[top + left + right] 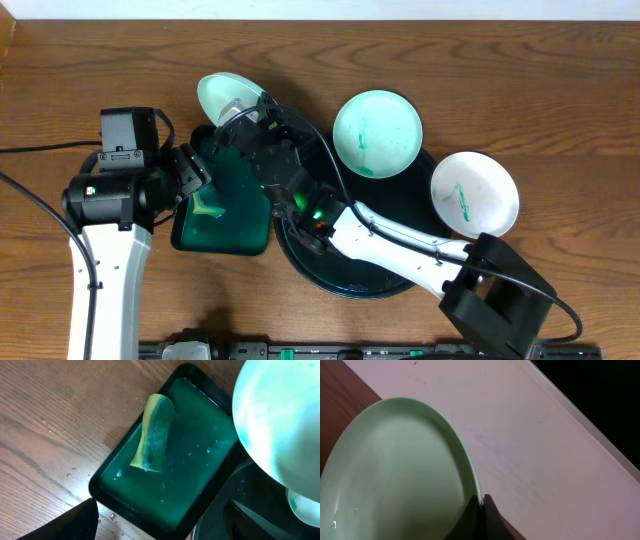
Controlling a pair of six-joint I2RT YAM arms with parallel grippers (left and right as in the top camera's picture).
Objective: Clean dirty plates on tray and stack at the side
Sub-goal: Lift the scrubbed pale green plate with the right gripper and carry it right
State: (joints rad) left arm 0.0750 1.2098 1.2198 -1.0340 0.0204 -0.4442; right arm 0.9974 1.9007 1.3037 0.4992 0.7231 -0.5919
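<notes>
Early going, to judge by the layout. No finished stack anywhere on the tabletop (560, 80). At 11 o'clock from the round tray (330, 278): one mint plate (224, 97), tilted, clear of the tray and just beyond the 12 o'clock end of the green basin (235, 225), rim pinched tight between the right fingers (482, 512). Looks clean on the face turned to the right wrist camera; other face impossible to judge. Left fingers (198, 172) spread apart and empty, hovering at the basin's 9 o'clock edge, with the sponge (152, 432) lying loose in the green water, ungrasped.

Left to do, apparently: finish the held plate and set it at the side, then two more. Aqua plate (377, 133) at the tray's 12 o'clock, smeared with green. White plate (475, 193) at 3 o'clock, overhanging the rim, likewise streaked. Under a third done, at a guess.
</notes>
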